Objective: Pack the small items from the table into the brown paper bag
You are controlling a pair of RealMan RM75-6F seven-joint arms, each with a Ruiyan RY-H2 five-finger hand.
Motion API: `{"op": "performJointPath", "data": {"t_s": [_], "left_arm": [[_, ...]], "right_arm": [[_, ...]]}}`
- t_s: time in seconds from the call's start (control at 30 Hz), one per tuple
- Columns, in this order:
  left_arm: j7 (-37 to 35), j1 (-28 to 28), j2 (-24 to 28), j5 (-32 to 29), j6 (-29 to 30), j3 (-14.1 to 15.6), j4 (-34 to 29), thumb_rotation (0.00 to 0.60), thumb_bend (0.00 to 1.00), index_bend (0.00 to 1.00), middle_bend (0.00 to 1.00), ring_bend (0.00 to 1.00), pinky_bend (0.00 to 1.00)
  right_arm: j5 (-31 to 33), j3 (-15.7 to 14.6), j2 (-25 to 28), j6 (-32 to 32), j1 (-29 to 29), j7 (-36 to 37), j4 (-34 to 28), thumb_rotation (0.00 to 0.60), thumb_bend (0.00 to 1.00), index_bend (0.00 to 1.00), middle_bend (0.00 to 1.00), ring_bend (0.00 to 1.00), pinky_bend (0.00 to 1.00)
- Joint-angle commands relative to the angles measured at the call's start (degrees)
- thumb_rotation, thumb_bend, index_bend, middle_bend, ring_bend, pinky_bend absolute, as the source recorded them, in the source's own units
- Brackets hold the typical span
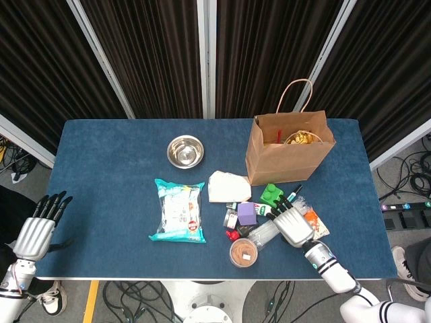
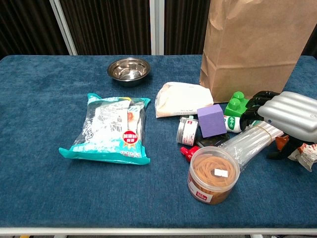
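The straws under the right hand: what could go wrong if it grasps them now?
1. The straws lie tight among the purple cube, green block and rubber-band tub; closing fingers could push these away.
2. The right hand also covers the orange packet, so it may catch that instead.
3. The long bundle may snag on the bag rim.
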Motion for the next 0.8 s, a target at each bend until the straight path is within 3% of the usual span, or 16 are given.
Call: {"op": "performJointPath", "data": {"t_s": [0.03,0.23,0.4,0.53,0.7,0.8], "left_arm": [[-0.1,0.0,-0.1,0.0,-0.1,0.0,0.2,0.6,0.06,0.1,0.07,0.0,0.05],[-0.3,0.0,-0.5,0.0,-0.3,0.2,0.7,0.6,0.06,0.1,0.07,0.0,0.05],[-0.4,0.1,-0.7,0.1,-0.2,0.4,1.0,0.6,0.06,0.1,0.07,0.0,0.05],[-0.5,0.1,-0.6,0.1,-0.2,0.3,1.0,0.6,0.06,0.1,0.07,0.0,0.05],[-0.5,0.0,-0.4,0.3,0.0,0.3,0.5,0.6,0.06,0.1,0.07,0.0,0.05],[-0.3,-0.1,-0.1,0.4,0.2,0.2,-0.1,0.6,0.06,0.1,0.07,0.0,0.05]], "right_arm": [[0.1,0.1,-0.8,0.1,0.0,-0.1,0.9,0.6,0.0,0.35,0.33,0.17,0.12],[0.5,0.3,-2.3,0.0,-0.1,-0.7,2.5,0.6,0.01,0.42,0.36,0.22,0.15],[-0.1,0.7,-3.2,2.0,-0.5,-0.7,3.6,0.6,0.11,0.56,0.47,0.33,0.25],[-0.9,1.1,-2.5,4.0,-0.8,-0.3,2.8,0.6,0.19,0.61,0.51,0.37,0.31],[-2.6,1.9,0.5,7.2,-0.9,0.2,-1.4,0.6,0.21,0.63,0.52,0.38,0.33],[-3.9,3.6,3.7,9.7,-0.5,0.0,-7.0,0.6,0.21,0.63,0.52,0.38,0.33]]}}
